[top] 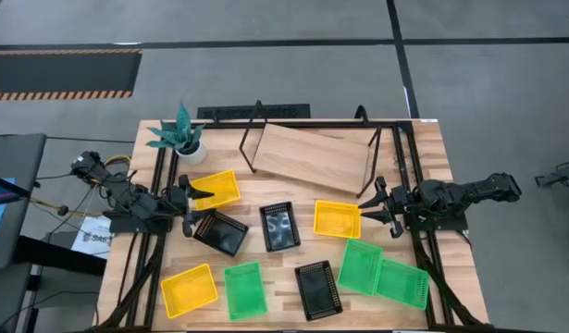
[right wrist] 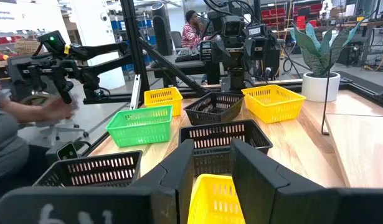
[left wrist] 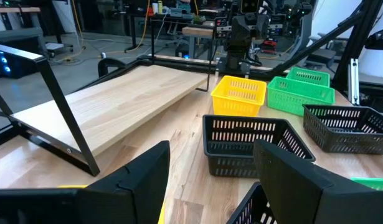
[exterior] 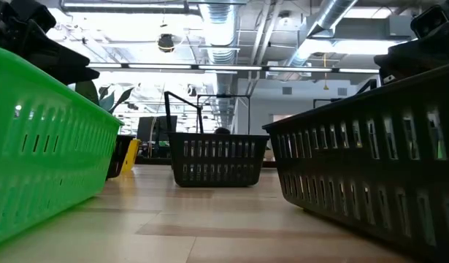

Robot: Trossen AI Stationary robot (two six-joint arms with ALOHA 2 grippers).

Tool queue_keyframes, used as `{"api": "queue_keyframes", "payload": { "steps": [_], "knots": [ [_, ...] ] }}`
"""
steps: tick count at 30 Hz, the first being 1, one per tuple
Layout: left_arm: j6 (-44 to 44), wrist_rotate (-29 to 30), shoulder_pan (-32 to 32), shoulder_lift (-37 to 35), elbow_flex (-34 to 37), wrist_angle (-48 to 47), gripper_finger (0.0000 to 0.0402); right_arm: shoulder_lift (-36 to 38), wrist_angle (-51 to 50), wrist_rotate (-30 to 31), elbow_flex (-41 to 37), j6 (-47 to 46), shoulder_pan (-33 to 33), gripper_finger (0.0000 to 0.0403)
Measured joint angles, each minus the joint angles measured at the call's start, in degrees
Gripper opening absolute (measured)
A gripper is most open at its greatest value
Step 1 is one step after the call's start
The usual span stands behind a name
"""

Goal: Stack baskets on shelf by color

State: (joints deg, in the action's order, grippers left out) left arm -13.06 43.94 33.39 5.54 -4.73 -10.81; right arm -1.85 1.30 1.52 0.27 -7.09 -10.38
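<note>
The shelf (top: 307, 157) stands bare at the table's far middle. Nine baskets lie scattered on the tabletop. My left gripper (top: 189, 208) is open and hovers between a yellow basket (top: 216, 189) and a tilted black basket (top: 221, 232); the black basket's rim (left wrist: 250, 205) shows between the fingers in the left wrist view. My right gripper (top: 370, 215) is open above the right wall of another yellow basket (top: 337, 219), and that basket's rim (right wrist: 211, 180) shows between the fingers. A black basket (top: 280, 227) sits mid-table. My left gripper touches nothing that I can see. My right gripper comes level from the table's right, its fingers above the yellow basket's right wall (right wrist: 211, 180). The basket rests flat on the table.
Along the near edge lie a yellow basket (top: 190, 289), a green one (top: 245, 289), a black one (top: 318, 289) and two overlapping green ones (top: 361, 266) (top: 402, 282). A potted plant (top: 182, 137) stands at the far left. A person sits beyond the table (right wrist: 194, 28).
</note>
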Motion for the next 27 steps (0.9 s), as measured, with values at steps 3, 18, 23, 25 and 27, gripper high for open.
{"api": "queue_keyframes", "payload": {
  "steps": [3, 18, 23, 25, 27],
  "knots": [
    [0.0, 0.0, 0.0, 0.0, 0.0, 0.0, 0.0221, 0.0, 0.0, 0.0, 0.0, 0.0, 0.0, 0.0129],
    [0.0, 0.1, 0.0, 0.0, 0.3, 5.0, 0.0221, 0.0, 0.0, 0.0, 0.0, 0.0, 0.0, 0.0129],
    [-2.1, -1.3, 0.0, 0.0, 0.3, 6.6, 0.0221, 0.0, 0.0, 0.0, 0.0, 0.0, 0.0, 0.0129],
    [-3.2, -2.2, 0.0, 0.0, 0.3, 6.6, 0.0221, 0.0, 0.1, 0.0, 0.0, 0.0, 0.0, 0.0129],
    [-5.6, -2.7, 0.0, 0.0, 0.2, 6.7, 0.0221, 0.0, 0.8, 0.0, 0.0, -0.4, 0.0, 0.0129]
  ]
}}
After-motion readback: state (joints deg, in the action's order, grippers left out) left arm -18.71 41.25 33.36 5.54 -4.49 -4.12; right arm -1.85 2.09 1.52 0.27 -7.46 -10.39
